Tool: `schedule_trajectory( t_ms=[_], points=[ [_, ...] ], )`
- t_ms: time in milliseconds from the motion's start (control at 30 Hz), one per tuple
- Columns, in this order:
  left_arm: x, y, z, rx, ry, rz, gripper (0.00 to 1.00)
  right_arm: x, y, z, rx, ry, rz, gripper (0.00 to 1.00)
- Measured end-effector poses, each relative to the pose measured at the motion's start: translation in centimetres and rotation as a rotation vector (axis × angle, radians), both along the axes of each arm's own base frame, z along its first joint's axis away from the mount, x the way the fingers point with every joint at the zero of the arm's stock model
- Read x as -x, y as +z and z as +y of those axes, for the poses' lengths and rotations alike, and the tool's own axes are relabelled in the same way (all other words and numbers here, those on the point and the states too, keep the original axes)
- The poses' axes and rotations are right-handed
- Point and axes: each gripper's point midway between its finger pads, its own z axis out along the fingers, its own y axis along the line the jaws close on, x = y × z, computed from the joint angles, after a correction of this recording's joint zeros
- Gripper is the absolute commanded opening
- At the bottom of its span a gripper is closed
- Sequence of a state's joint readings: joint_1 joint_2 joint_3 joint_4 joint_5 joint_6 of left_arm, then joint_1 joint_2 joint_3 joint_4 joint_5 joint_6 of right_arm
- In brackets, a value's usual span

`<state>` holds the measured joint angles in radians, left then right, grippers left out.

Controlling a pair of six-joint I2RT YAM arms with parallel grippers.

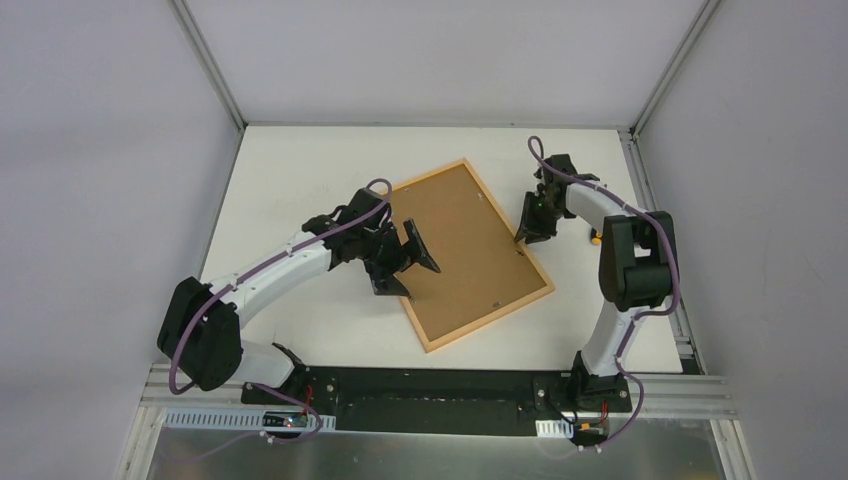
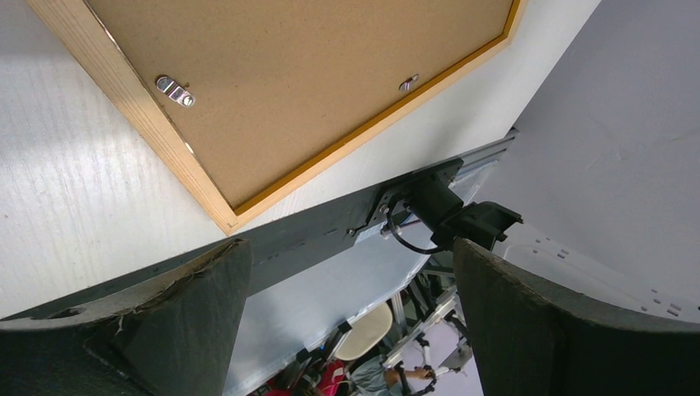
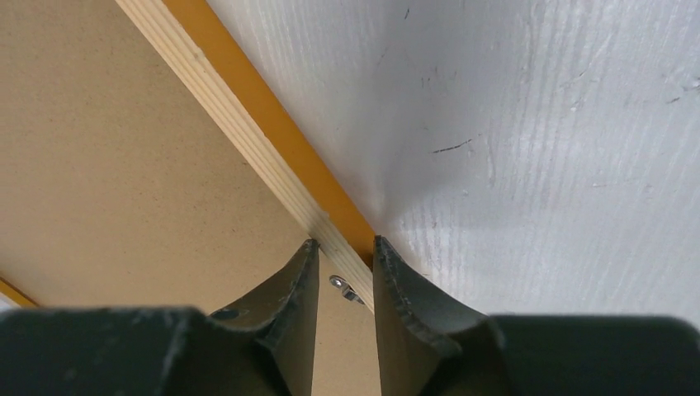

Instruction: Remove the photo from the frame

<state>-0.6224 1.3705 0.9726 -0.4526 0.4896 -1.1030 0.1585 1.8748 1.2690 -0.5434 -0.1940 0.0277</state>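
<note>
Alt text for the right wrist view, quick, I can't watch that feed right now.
The right gripper has its two dark fingers narrowly apart, astride the pale wood and orange rail of the frame, with a small metal tab showing between them. Brown backing board fills the left, white table the right.

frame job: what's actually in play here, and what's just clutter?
In play:
- frame, back side up
- backing board, still in it
- turn clips
- photo: not visible

Lying about:
- small orange item, right of the frame, too small to identify
</note>
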Motion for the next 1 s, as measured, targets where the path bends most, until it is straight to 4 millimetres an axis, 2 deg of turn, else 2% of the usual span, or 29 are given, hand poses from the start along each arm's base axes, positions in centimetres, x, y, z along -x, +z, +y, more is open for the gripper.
schedule_trajectory(
  t_ms=[67, 267, 300, 367, 400, 500, 567, 633, 700, 833, 867, 933, 1000],
  points=[
    [0.0, 0.0, 0.0, -0.003, -0.011, -0.009, 0.91, 0.0, 0.0, 0.1, -0.011, -0.023, 0.007, 0.0],
    [0.3, -0.2, -0.4, -0.02, -0.073, -0.044, 0.82, 1.4, 0.1, 1.5, -0.075, -0.141, 0.035, 0.0],
    [0.4, -0.2, -0.7, -0.026, -0.088, -0.052, 0.82, 2.1, 0.1, 2.1, -0.086, -0.158, 0.047, 0.03],
    [0.6, -0.4, -1.6, -0.054, -0.124, -0.077, 0.83, 3.8, 0.2, 3.4, -0.098, -0.182, 0.074, 0.29],
    [0.7, -0.6, -2.1, -0.065, -0.138, -0.084, 0.83, 4.6, 0.2, 4.0, -0.102, -0.185, 0.084, 0.38],
    [1.5, -1.6, -3.9, -0.124, -0.191, -0.1, 0.81, 8.2, 0.5, 6.2, -0.114, -0.176, 0.133, 0.56],
    [2.0, -2.5, -5.0, -0.172, -0.224, -0.107, 0.74, 9.9, 1.1, 6.7, -0.111, -0.185, 0.156, 0.6],
    [2.5, -3.2, -6.4, -0.222, -0.257, -0.115, 0.66, 10.6, 2.1, 5.3, -0.068, -0.264, 0.145, 0.61],
    [2.7, -3.8, -7.9, -0.262, -0.29, -0.123, 0.62, 10.7, 3.8, 3.0, -0.045, -0.375, 0.102, 0.6],
    [2.4, -4.8, -10.8, -0.327, -0.336, -0.123, 0.59, 11.5, 8.8, -3.5, -0.034, -0.635, -0.104, 0.59],
    [2.2, -5.1, -11.2, -0.339, -0.335, -0.124, 0.57, 12.1, 10.1, -4.5, -0.036, -0.672, -0.163, 0.59],
    [1.8, -5.8, -11.7, -0.374, -0.328, -0.119, 0.56, 13.3, 12.5, -5.8, -0.049, -0.717, -0.272, 0.59],
    [1.6, -6.3, -12.1, -0.402, -0.317, -0.115, 0.54, 14.4, 13.7, -6.5, -0.06, -0.742, -0.327, 0.59]
  ],
)
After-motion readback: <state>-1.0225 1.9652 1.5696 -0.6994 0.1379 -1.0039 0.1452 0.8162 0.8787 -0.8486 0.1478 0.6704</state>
